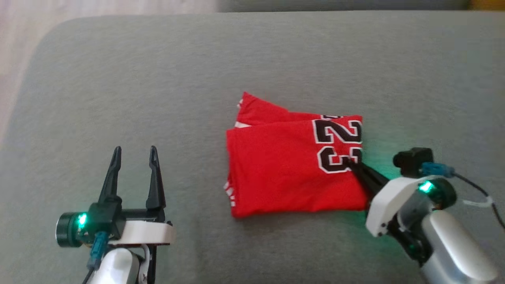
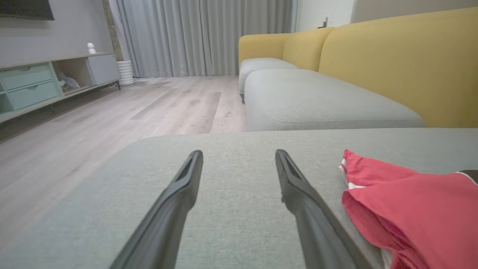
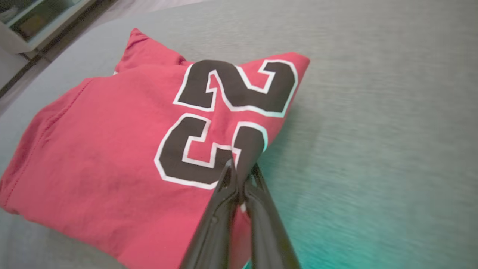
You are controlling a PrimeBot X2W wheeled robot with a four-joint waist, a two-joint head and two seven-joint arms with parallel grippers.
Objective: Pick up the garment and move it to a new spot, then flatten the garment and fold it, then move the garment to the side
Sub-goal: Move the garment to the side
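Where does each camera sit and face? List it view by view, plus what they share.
Head view: on the head, looking down at the red jersey on the grey cushion; open left pincer lower left, right pincer shut on the jersey's edge.
Left wrist view: on the left wrist, looking along its open fingers over the cushion toward floor and curtains.
Right wrist view: on the right wrist, looking along its shut fingers at the jersey's number.
Shared: all three show jersey and cushion.

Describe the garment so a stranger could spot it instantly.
Start at the wide grey cushion before the robot. Right of its centre lies a folded red jersey, pinched at its right edge by the right gripper. Its black, white-edged 23 sets it apart.
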